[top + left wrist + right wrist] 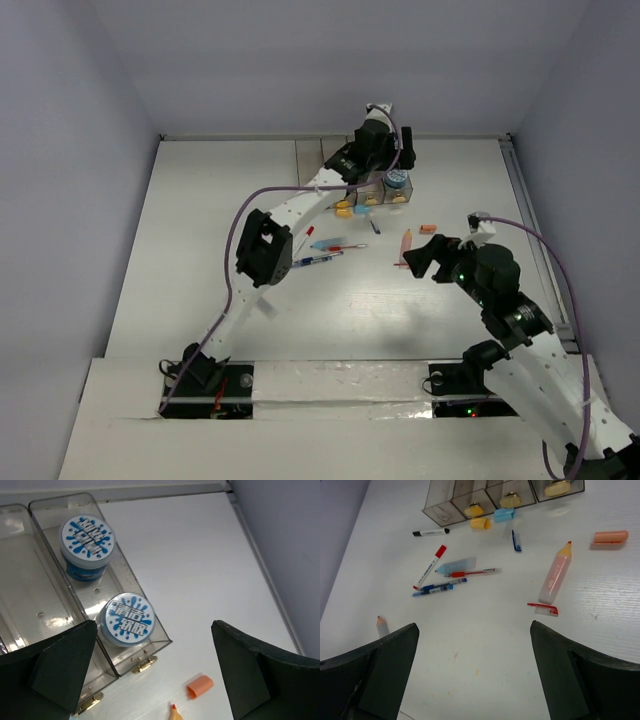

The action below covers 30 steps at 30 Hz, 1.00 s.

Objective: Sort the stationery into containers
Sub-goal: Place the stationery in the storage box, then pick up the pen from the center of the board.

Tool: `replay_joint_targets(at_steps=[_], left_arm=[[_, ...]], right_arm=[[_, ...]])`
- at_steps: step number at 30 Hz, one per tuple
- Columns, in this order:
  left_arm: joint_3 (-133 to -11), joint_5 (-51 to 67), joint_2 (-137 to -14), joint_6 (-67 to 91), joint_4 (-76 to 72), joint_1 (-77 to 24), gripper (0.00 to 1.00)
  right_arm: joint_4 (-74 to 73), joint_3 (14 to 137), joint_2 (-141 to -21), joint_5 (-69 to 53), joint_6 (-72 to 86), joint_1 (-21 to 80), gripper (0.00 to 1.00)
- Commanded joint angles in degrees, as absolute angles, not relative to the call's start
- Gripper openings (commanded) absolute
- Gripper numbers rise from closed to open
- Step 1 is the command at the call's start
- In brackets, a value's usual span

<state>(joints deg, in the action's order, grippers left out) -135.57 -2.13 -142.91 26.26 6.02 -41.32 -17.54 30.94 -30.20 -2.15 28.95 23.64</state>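
The containers [150,652] are translucent bins in a row; the rightmost holds two round blue-white tubs [87,540] [125,619]. My left gripper [152,680] hangs open over that bin, nothing between its fingers. An orange cap [200,686] lies on the table just below it. My right gripper [475,675] is open above bare table. Ahead of it lie a pink highlighter [555,573], a red clip cap [543,609], a red pen [475,572], a blue pen [440,586], a red-white marker [429,567] and a black-white marker [431,532].
Close to the bins' fronts [455,502] lie a yellow highlighter cap, a blue stub [503,514] and a small blue cap [516,540]. A light blue highlighter [456,565] lies by the pens. An uncapped highlighter sits at the left. Walls enclose the table.
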Motion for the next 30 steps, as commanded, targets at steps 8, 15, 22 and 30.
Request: replay_joint_targets(at_steps=[8, 15, 22, 30], left_arm=[[-125.10, 0.88, -105.07, 17.76, 5.55, -39.11, 0.99], [-84.72, -10.17, -71.43, 12.83, 3.08, -38.59, 0.99], [-64.00, -24.75, -51.80, 11.51, 10.80, -38.06, 0.99], [-51.87, -33.39, -33.60, 10.90, 10.55, -37.53, 0.99]], right_arm=[[-8.10, 31.64, -45.68, -15.79, 27.33, 23.55, 0.71], [-0.62, 38.22, -63.00, -19.25, 26.29, 30.92, 0.62], [-6.13, 59.04, -84.27, -21.97, 12.85, 36.30, 0.61], [-17.56, 88.12, -105.53, -26.54, 2.74, 37.70, 0.41]])
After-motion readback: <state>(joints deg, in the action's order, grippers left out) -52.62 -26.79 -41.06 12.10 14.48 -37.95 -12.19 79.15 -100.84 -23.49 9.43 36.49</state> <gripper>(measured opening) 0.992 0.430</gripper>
